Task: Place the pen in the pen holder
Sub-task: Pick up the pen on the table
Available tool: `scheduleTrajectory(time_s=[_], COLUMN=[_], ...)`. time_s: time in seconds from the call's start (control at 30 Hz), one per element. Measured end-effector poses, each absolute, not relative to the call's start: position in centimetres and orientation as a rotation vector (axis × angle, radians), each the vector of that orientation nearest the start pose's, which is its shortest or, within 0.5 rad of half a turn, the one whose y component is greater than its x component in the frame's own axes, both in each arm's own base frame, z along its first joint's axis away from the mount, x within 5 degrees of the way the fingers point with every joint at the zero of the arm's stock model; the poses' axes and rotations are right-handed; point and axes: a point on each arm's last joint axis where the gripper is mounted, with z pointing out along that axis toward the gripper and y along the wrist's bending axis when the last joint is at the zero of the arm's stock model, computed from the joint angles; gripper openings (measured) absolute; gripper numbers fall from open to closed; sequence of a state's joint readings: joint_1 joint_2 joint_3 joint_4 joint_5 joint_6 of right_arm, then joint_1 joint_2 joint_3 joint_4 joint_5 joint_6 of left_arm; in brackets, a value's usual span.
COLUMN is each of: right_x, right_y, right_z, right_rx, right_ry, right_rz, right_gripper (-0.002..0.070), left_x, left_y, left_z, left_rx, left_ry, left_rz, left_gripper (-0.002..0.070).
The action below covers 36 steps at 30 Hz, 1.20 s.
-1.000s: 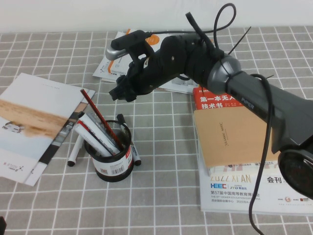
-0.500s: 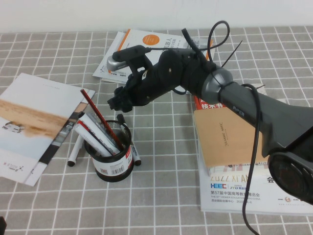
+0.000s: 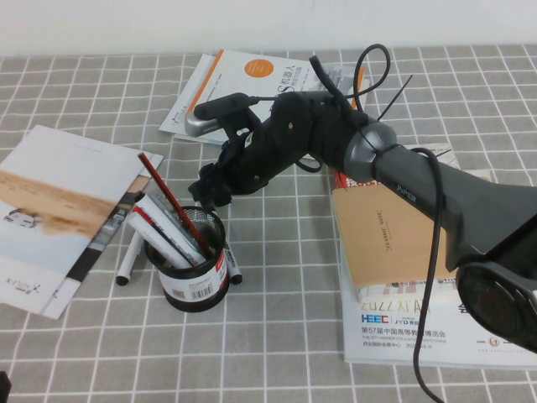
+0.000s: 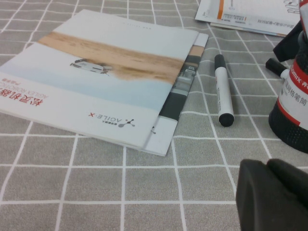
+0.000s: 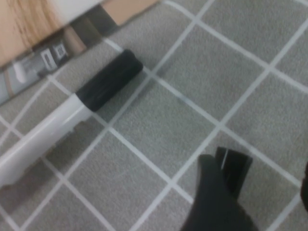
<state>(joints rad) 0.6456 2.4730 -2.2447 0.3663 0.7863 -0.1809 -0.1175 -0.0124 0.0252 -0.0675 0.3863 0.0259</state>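
Observation:
The pen holder (image 3: 195, 267), a black mesh cup with a barcode label, stands left of centre and holds several white pens and a dark-red stick. One pen (image 3: 130, 259) lies on the cloth left of the cup, also in the left wrist view (image 4: 224, 90). Another pen (image 3: 232, 264) lies right of the cup. My right gripper (image 3: 208, 183) hovers just behind the cup, open and empty. In the right wrist view (image 5: 262, 192) a pen (image 5: 72, 118) lies beyond its fingers. My left gripper (image 4: 275, 195) is shut and empty, raised to the left of the cup (image 4: 293, 108).
A brochure (image 3: 59, 210) lies left of the cup. Magazines (image 3: 243, 84) lie at the back. A stack of books (image 3: 403, 243) lies at the right under the right arm. Grey checked cloth covers the table.
My right gripper has moved down and toward the near side, from behind the cup to just above its far rim. The pens and cup have not moved.

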Motion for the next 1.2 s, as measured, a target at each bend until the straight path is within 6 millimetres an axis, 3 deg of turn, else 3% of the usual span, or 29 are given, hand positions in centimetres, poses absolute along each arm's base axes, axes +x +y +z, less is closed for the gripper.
scheduleTrajectory(time_s=[0.47, 0.77, 0.87, 1.03, 1.2], right_x=[42.5, 42.4, 42.4, 42.6, 43.1], right_y=[35.1, 35.7, 35.9, 35.6, 35.0], right_z=[18.5, 17.3, 17.2, 17.1, 18.1], right_rx=[-0.822, -0.805, -0.805, -0.824, -0.769], right_ry=[2.409, 2.421, 2.414, 2.409, 2.421], right_rz=[0.620, 0.658, 0.656, 0.604, 0.494], right_gripper=[0.0333, 0.0330, 0.0283, 0.0088, 0.0083], left_x=[5.2, 5.2, 5.2, 5.2, 5.2], left_y=[-0.8, -0.8, -0.8, -0.8, -0.8], left_z=[17.1, 17.1, 17.1, 17.1, 17.1], left_rx=[0.094, 0.094, 0.094, 0.094, 0.094], left_ry=[1.881, 1.881, 1.881, 1.881, 1.881], left_rz=[-0.130, -0.130, -0.130, -0.130, -0.130], left_gripper=[-0.0003, -0.0002, -0.0003, -0.0002, -0.0002])
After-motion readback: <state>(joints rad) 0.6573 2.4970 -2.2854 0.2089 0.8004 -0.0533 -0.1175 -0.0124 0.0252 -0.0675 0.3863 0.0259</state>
